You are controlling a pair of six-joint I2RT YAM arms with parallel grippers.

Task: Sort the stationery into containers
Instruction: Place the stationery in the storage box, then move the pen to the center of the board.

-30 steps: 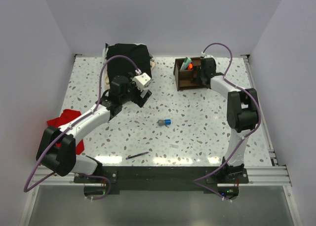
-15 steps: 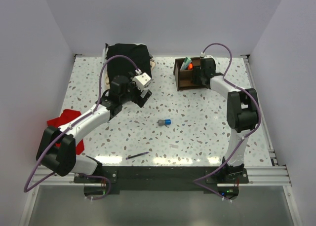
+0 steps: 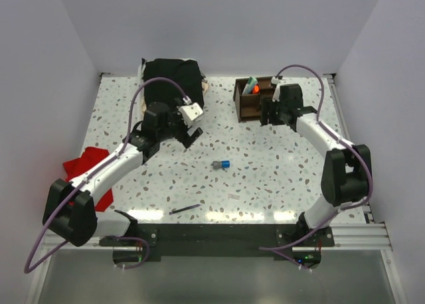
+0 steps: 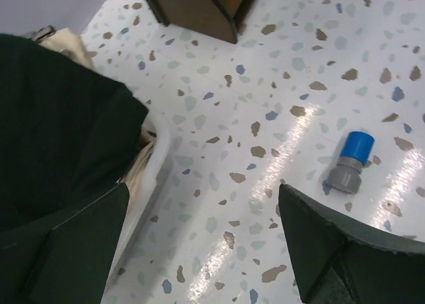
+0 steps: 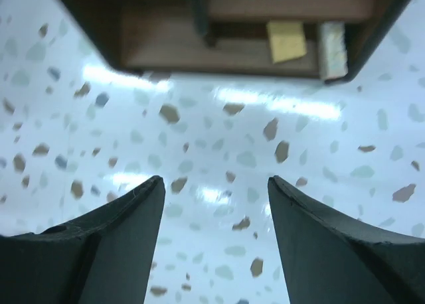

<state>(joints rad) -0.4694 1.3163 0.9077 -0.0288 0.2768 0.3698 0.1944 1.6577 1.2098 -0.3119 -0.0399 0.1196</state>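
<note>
- The right pincer [image 5: 212, 241] is spread with nothing between its fingers. It hangs over bare worktop [image 5: 219, 151], just in front of the open side of the organiser [image 5: 279, 2].
- That dark brown wooden box fills the top of the right wrist view. A tan eraser [image 5: 287, 40] lies in its low front compartment, with a pale grey block [image 5: 332, 48] just beside it against the end wall.
- From above, a marker [image 3: 251, 88] with an orange cap stands in the far-left part of the organiser, and a pale green pen [image 3: 246, 83] leans beside it.
- The left pincer [image 4: 206, 264] is also spread and empty. It hovers over the worktop next to the black cloth [image 4: 53, 118].
- The sharpener [image 4: 348, 161], blue at one end and grey at the other, lies on its side on the worktop. It is ahead of the left pincer and well apart from the organiser.
- A black pen [image 3: 184, 210] lies near the worktop's near edge, far from both pincers.
- A red cloth [image 3: 83, 164] sits at the left edge, partly under the left arm.
</note>
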